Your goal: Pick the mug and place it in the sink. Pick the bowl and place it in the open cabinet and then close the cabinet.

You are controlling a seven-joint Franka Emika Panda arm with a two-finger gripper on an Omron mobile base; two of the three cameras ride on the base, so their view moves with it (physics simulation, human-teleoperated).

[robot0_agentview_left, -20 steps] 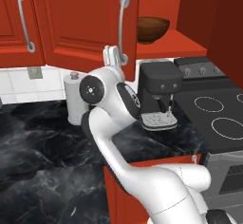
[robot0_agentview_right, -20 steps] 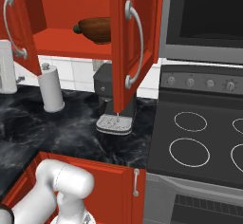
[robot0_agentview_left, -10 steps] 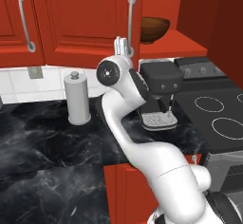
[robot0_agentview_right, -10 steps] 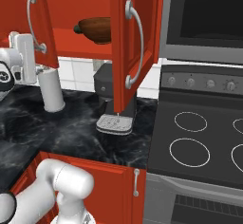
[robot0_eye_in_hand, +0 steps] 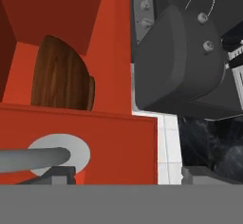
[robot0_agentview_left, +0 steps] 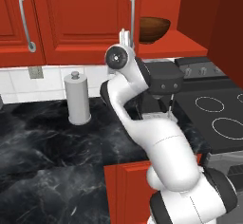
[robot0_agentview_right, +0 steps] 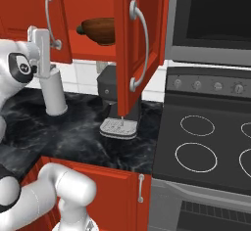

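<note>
The brown wooden bowl rests on the red shelf of the open upper cabinet. The cabinet's right door stands swung out toward the base. My gripper is raised in front of the cabinet's nearly shut left door, left of the bowl, just below that door's silver handle. Its jaws are open with nothing between them. The mug and the sink are out of view.
A dark coffee machine stands on the black marble counter under the open cabinet. A paper towel roll is to its left. The stove and a microwave are on the right.
The arm has lifted and swung the hand up beside the nearly shut left door's handle, bringing it into the right base view. The jaws have narrowed slightly.
</note>
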